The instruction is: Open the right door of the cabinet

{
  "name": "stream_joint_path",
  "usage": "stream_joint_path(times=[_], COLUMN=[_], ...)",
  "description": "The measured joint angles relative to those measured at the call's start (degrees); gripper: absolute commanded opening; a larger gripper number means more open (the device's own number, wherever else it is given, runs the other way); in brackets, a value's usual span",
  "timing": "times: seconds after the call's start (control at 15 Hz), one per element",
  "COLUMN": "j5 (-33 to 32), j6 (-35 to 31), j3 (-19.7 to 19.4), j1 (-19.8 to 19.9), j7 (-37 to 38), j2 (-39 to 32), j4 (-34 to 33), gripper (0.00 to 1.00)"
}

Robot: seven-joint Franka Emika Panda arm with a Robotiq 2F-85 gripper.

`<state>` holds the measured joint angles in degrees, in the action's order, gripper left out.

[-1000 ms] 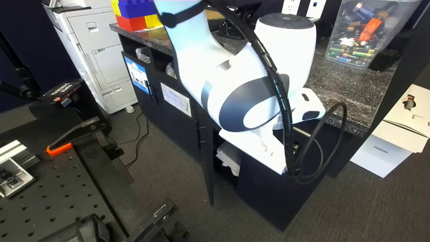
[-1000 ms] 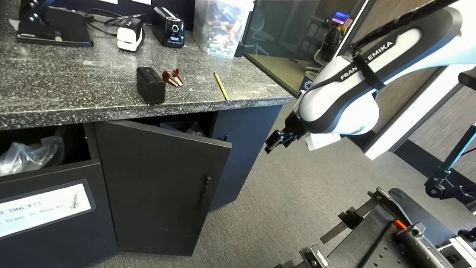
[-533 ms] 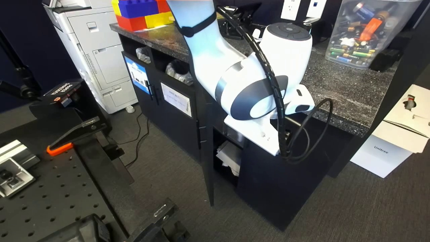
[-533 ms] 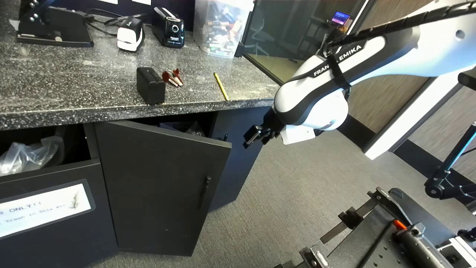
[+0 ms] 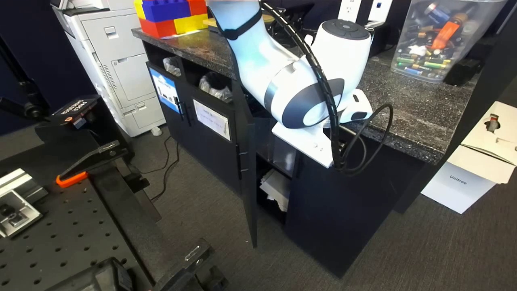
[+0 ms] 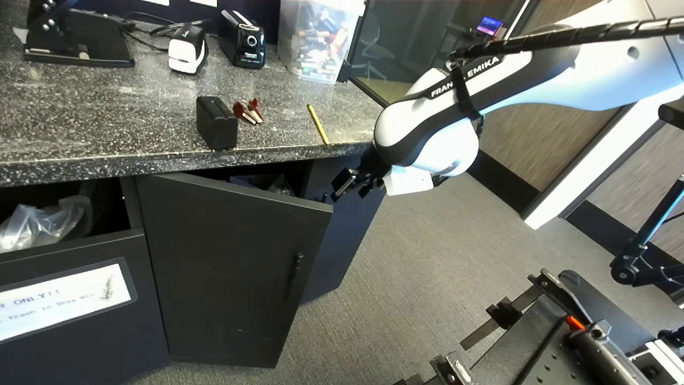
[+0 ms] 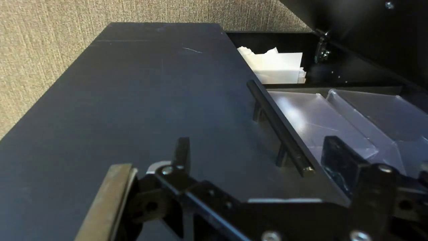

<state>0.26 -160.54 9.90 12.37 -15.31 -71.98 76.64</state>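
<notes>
Currently, the black two-fingered gripper (image 7: 256, 149), jaws apart, hangs near the slim black bar handle (image 7: 280, 127) of the wide, flat, navy-black right door (image 7: 147, 103), which stands ajar on the long, low, dark cabinet (image 5: 210, 161).

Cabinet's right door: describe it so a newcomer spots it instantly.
In both exterior views, a speckled granite-look countertop tops a dark cabinet. The right door is the flat navy-black panel at the cabinet's right-hand end, with a black bar handle (wrist view). It stands ajar.
</notes>
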Motion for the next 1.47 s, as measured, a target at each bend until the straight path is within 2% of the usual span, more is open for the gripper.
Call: stream_joint_path(times=[0.2,0.27,0.33,0.4,0.6,1.0,1.47], j5=[0.0,0.0,0.1,0.1,0.1,0.0,-0.1], j6=[1.8,2.4,2.7,3.0,3.1,3.1,2.5], j3=[0.0,0.0,0.0,0.0,-0.2,-0.9,-2.9], j1=[-1.4,-2.1,-2.7,-3.3,-4.8,-6.0,-7.1], j7=[0.5,0.8,1.2,1.6,2.6,3.8,5.7], j2=[-3.7,-4.9,-6.0,-7.0,-9.0,-10.0,-8.9], j4=[-5.1,-6.6,-8.2,-9.6,-13.0,-15.3,-13.5], gripper=[1.0,0.75,0.74,0.68,0.42,0.01,0.04])
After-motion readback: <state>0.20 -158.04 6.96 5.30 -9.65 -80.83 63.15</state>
